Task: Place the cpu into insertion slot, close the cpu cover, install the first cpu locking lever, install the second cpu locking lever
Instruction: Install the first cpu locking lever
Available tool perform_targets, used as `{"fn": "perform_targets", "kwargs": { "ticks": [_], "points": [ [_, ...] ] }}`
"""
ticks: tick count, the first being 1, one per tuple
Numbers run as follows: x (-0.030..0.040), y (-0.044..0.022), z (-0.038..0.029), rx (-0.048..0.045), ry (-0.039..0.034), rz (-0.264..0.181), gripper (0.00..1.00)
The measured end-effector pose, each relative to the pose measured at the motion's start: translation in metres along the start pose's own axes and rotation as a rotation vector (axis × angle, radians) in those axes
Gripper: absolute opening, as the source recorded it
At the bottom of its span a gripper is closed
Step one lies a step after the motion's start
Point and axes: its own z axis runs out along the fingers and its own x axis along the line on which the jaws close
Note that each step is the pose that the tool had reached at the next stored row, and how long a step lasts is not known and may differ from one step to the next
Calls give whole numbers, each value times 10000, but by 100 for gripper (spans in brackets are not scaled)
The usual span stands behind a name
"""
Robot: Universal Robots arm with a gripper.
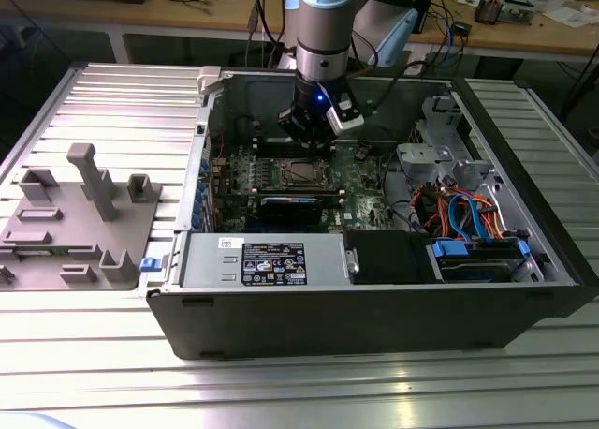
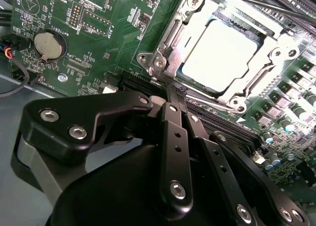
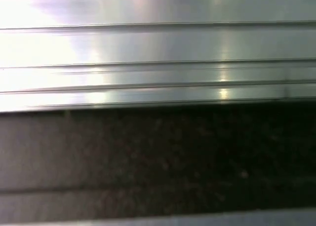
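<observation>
In the exterior view we saw the gripper [image 1: 309,134] down inside the open computer case [image 1: 374,326], just above the socket. The second wrist view gave us the detail: the cpu [image 2: 219,51] lay in the socket under the closed cpu cover [image 2: 185,18], and the fingers [image 2: 174,100] were pressed together at the cover's corner, holding nothing.
</observation>
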Motion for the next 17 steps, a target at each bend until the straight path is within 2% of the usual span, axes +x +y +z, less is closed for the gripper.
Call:
{"fn": "perform_targets", "kwargs": {
  "ticks": [17],
  "points": [
    [-7, -6, -7, 21, -1, 0, 11]
  ]
}}
